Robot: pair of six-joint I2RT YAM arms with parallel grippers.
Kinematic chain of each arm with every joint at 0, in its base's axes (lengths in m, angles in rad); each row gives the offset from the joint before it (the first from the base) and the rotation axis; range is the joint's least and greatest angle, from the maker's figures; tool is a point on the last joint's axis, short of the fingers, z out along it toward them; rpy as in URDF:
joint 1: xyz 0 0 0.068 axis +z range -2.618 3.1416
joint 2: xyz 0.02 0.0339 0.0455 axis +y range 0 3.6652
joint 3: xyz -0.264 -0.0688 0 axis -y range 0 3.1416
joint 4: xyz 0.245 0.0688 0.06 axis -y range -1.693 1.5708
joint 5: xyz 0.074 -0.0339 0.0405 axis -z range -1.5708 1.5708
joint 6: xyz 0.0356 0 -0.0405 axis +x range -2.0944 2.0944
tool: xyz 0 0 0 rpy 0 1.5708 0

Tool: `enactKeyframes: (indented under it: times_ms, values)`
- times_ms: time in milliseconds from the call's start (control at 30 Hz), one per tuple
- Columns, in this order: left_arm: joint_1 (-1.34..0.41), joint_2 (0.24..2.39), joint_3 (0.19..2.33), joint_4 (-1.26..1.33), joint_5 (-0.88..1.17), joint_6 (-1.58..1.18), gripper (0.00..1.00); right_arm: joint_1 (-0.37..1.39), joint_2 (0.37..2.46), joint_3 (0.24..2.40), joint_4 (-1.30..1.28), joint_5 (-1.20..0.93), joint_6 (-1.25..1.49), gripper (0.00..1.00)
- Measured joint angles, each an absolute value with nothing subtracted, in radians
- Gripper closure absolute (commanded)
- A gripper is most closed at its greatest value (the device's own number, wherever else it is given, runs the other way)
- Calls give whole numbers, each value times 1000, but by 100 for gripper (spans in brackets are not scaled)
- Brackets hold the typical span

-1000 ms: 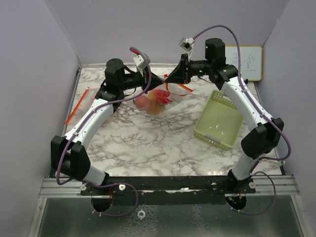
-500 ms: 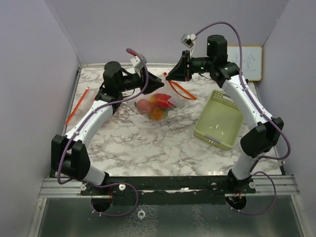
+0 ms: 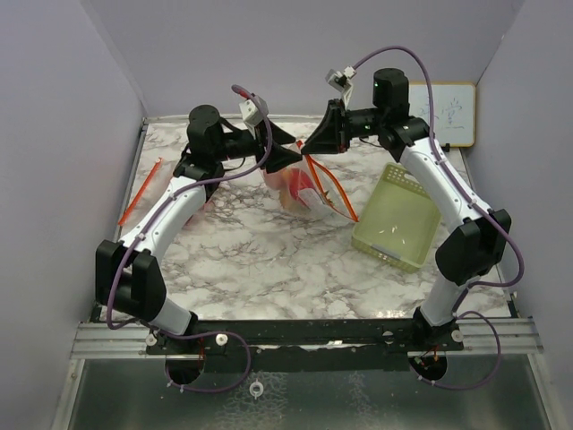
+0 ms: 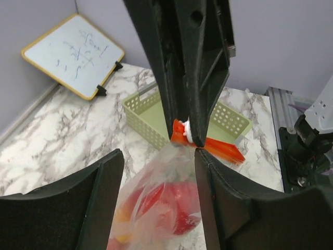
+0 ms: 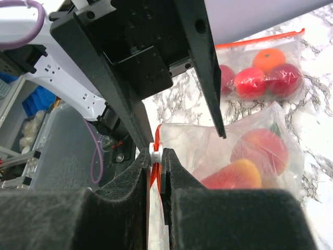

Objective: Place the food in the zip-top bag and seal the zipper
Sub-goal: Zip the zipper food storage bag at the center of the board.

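Right gripper (image 5: 154, 151) is clamped on the orange zipper (image 4: 218, 148) of the zip-top bag (image 3: 300, 193), which dangles between the arms over mid-table with the food (image 5: 258, 150) inside. Left gripper (image 4: 158, 156) is spread wide around the bag's neck, gripping nothing. Risk: the single pinch slips or the bag swings and drops, and if the zipper isn't fully closed the food spills.

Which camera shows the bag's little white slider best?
Right wrist view: the white slider is close up, pinched in the right gripper's jaws. The left wrist view shows it smaller, beside the orange zipper. The top view cannot resolve it.
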State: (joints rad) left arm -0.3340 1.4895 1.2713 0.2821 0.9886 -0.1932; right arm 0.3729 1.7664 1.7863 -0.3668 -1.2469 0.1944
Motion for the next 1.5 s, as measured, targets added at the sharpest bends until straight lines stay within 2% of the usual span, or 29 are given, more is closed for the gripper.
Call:
enactKeyframes:
  times_ms: [67, 300, 367, 433, 500, 533, 833, 1100, 1500]
  values:
    - [-334, 1506, 1293, 315, 1030, -210, 60, 373, 1766, 1785, -366, -1251, 194, 95]
    - [-335, 1525, 1304, 393, 1150, -274, 62, 372, 1765, 1786, -367, -1280, 194, 95]
    - [-336, 1525, 1300, 403, 1168, -284, 66, 372, 1765, 1786, -367, -1282, 192, 95]
    - [-342, 1525, 1299, 412, 1181, -298, 79, 372, 1765, 1785, -367, -1282, 190, 95]
    - [-344, 1525, 1299, 413, 1186, -302, 97, 372, 1765, 1786, -368, -1293, 191, 95]
    - [-342, 1525, 1298, 413, 1188, -307, 100, 371, 1765, 1787, -367, -1297, 189, 95]
    - [-347, 1525, 1317, 300, 1151, -232, 100, 371, 1765, 1789, -402, -1264, 151, 95]
    - [-340, 1525, 1359, 113, 975, -122, 100, 376, 1759, 1775, -454, -1079, 61, 95]
    - [-304, 1521, 1369, 36, 773, -85, 100, 379, 1668, 1464, -451, -830, 22, 97]
